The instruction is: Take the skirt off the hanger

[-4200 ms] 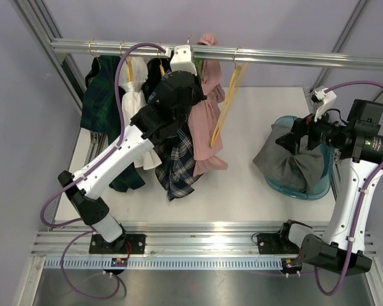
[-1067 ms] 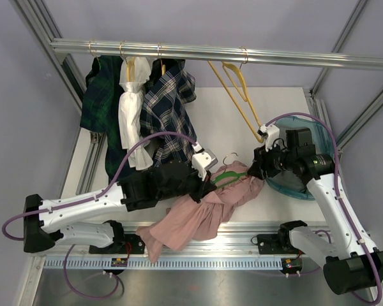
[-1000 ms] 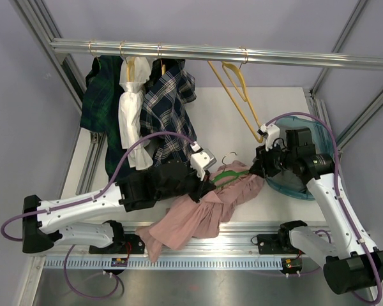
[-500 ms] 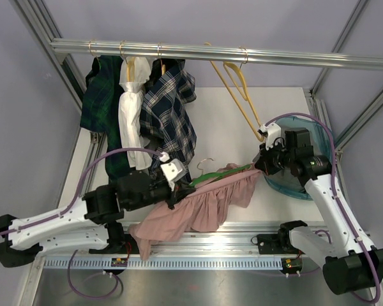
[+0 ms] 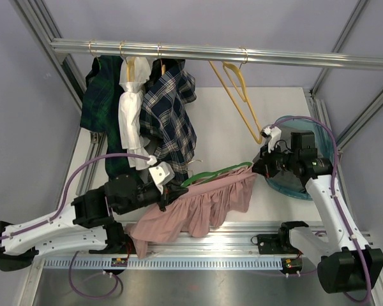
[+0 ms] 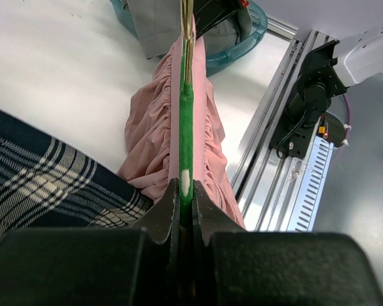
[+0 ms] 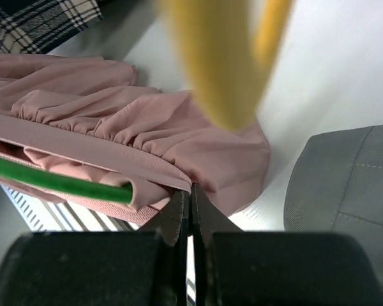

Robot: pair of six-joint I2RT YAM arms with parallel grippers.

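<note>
Your pink skirt (image 5: 198, 207) lies stretched low over the white table (image 5: 230, 121), between the two arms. Soft gathered fabric bunches along its elastic waistband. A thin, stiff green hanger (image 5: 214, 174) runs inside that band. Your left gripper (image 6: 185, 210) is clamped on the hanger's bar. Your right gripper (image 7: 190, 207) is pinched shut on the waistband edge. Hold the hanger steady and draw the band sideways off its tip, avoiding snags.
</note>
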